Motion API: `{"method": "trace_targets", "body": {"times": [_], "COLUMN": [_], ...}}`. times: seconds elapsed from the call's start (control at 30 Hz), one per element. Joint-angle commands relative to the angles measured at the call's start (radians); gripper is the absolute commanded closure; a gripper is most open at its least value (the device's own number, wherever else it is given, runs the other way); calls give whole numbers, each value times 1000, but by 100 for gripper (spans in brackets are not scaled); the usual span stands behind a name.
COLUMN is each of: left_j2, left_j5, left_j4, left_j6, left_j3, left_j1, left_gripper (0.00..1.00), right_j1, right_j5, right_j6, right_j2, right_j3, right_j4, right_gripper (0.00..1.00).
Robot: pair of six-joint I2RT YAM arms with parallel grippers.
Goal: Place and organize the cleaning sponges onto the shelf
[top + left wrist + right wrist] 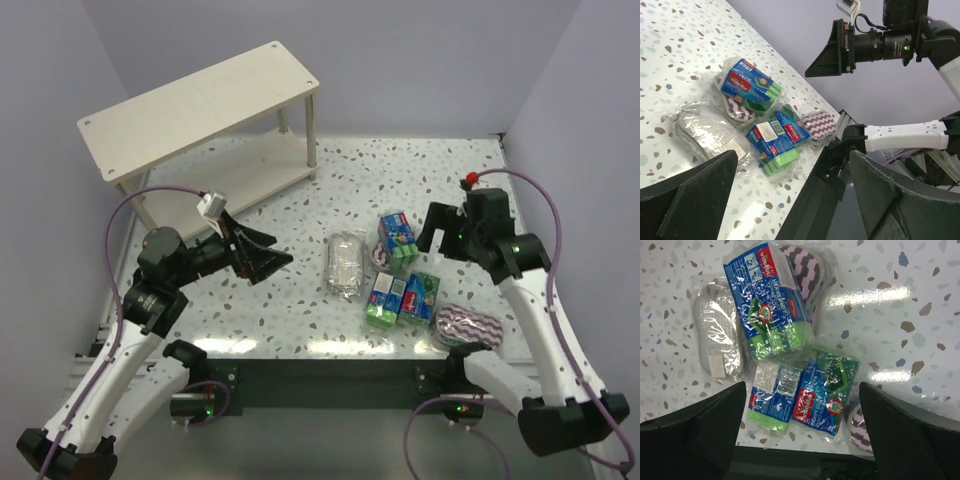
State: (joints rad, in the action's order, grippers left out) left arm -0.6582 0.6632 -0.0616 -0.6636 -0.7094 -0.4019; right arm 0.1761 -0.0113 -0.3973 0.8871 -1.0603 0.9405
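Observation:
The cleaning sponges lie in a cluster right of the table's middle. A silvery pack [345, 262] [717, 332] is leftmost. One green-and-blue pack [397, 238] [767, 300] lies partly over a purple-striped pad [807, 270]. Two more packs [383, 300] [420, 297] lie side by side near the front edge, with another striped pad [470, 325] to their right. The cream shelf [200, 105] stands at the far left, both boards bare. My left gripper [262, 258] [795, 200] hovers open, left of the silvery pack. My right gripper [432, 232] [802, 435] hangs open above the two front packs.
The speckled table [300, 200] ends in a dark front edge [330, 365] close to the front packs and the striped pad. Lilac walls [400, 60] close in the back and both sides. The shelf's thin legs [312, 135] stand on the table's far left corner.

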Motion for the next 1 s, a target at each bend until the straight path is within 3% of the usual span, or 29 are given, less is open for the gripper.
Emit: {"method": "trace_targets", "body": {"times": [0.0, 0.17, 0.4, 0.97], "left_j2": [-4, 23, 78, 134], "left_j5": [-76, -177, -275, -324], "left_j4": [-92, -171, -280, -323], "left_j6": [61, 88, 114, 104], "left_j3": [-62, -101, -117, -73], "left_j1": [-5, -5, -5, -5], "left_gripper": [0, 0, 0, 0], "right_j1": [66, 193, 255, 281], "right_j5": [97, 218, 298, 254], "right_j6": [69, 78, 140, 150], "right_j2": [139, 278, 421, 575], "right_j3": [-98, -148, -145, -52], "right_j4": [-60, -133, -184, -282], "right_gripper": [2, 2, 2, 2]}}
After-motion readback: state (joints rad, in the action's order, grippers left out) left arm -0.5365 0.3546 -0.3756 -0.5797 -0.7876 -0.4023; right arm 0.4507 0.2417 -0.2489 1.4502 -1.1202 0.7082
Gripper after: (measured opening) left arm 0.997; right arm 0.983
